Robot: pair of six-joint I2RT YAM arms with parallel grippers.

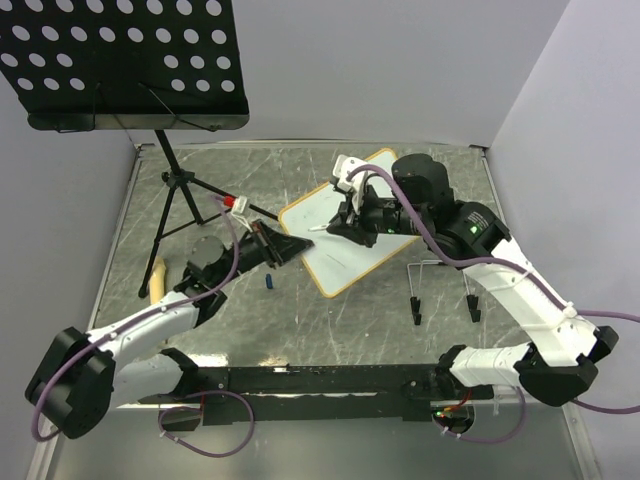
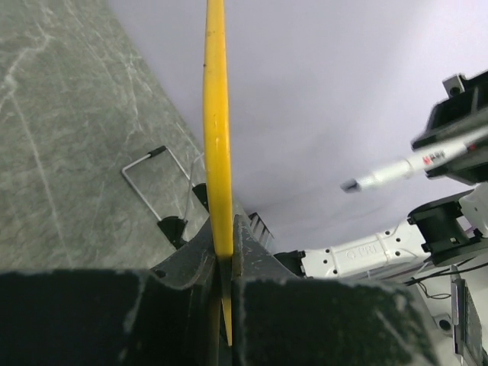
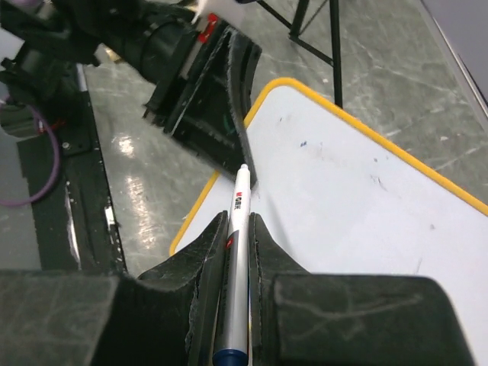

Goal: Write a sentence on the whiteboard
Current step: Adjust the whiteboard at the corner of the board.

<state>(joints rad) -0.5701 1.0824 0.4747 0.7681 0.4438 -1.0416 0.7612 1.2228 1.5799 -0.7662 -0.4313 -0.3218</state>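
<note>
The whiteboard (image 1: 345, 262) is held slantwise above the middle of the table (image 1: 300, 320). Its white face is blank apart from a few tiny specks, so nothing is written on it yet. Its long side appears to run from the left gripper (image 1: 283, 247) away toward the far right. The left gripper is clamped on the near-left edge of the whiteboard. The right gripper (image 1: 345, 222) is nearer to the writing face. Its jaws are closed on a marker (image 3: 239, 221), and the tip points at the left part of the whiteboard, close to the left fingers. The right wrist view shows the blank face under the tip. Only the left wrist view shows the whiteboard edge-on, with the tip seemingly apart from it. I cannot tell whether the tip touches.
</note>
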